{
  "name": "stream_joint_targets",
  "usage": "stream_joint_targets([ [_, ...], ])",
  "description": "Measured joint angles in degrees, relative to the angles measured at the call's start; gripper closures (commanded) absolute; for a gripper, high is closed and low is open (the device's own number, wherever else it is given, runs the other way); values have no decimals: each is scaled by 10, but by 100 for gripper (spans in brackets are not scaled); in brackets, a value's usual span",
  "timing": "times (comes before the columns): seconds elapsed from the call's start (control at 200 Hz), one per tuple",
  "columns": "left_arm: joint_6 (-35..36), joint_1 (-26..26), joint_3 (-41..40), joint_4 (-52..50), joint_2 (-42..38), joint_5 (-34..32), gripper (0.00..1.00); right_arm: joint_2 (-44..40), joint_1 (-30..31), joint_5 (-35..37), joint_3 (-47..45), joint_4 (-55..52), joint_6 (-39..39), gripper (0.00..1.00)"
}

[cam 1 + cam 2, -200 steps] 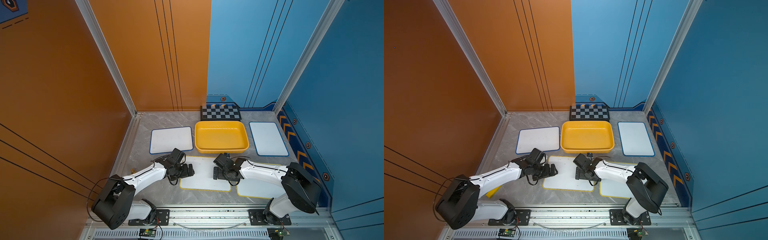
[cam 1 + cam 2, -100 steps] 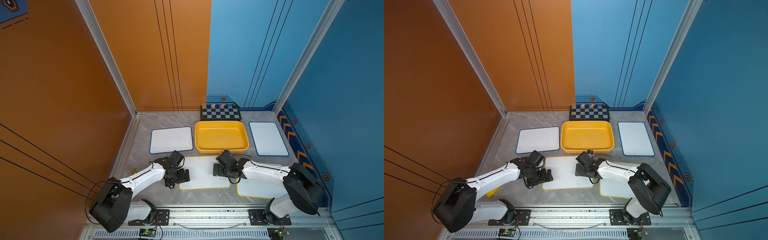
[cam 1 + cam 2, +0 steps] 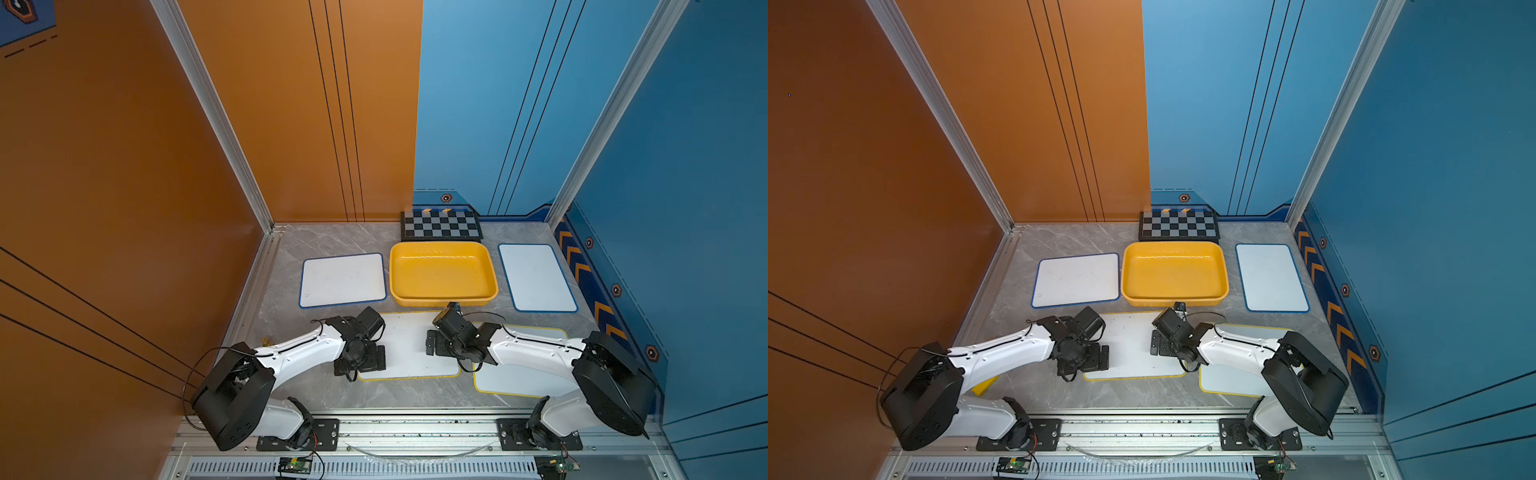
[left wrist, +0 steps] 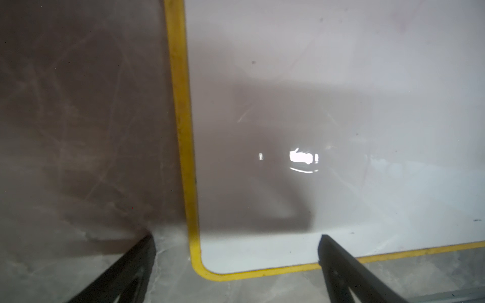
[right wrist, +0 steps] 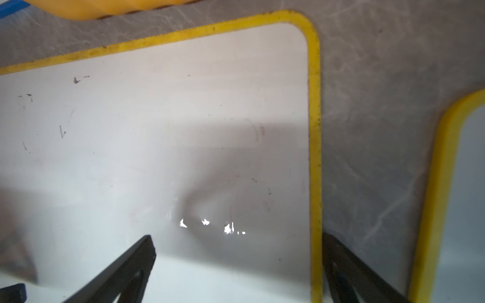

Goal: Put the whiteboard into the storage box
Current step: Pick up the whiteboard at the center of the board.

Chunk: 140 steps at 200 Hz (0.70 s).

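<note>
A left blue board [image 3: 343, 280] lay flat near the left edge of the tabletop [image 3: 316, 237], just beside the box. In front of it the left tool [image 3: 360, 360] hung low over the left end of the yellow board [image 3: 409, 345] — jaws spread wide, gripping nothing. In the left wrist view one finger [image 4: 131, 265] stood over bare tabletop and the other over the white face, with the board's yellow rim between them near a corner.

The box [image 3: 442, 274] sat mid-tabletop toward the back edge, with a checkerboard [image 3: 440, 225] right behind it; every board lay outside it.

The right tool [image 3: 436, 347] hovered over the right end of the same yellow board — also wide open and holding nothing. In the right wrist view one finger [image 5: 126, 267] was over the white face and the other just past the rim.

A second yellow board [image 3: 519, 380] lay toward the front right corner, partly under the right arm, with a strip of tabletop between the two. A right blue board [image 3: 536, 276] lay near the right edge, beside the box.
</note>
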Motion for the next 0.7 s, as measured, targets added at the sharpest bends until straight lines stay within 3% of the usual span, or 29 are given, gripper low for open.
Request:
stream_joint_targets([
  [0.701,-17,7,-51,75,-59,47,2,-23,9,1,-33,37,0,0],
])
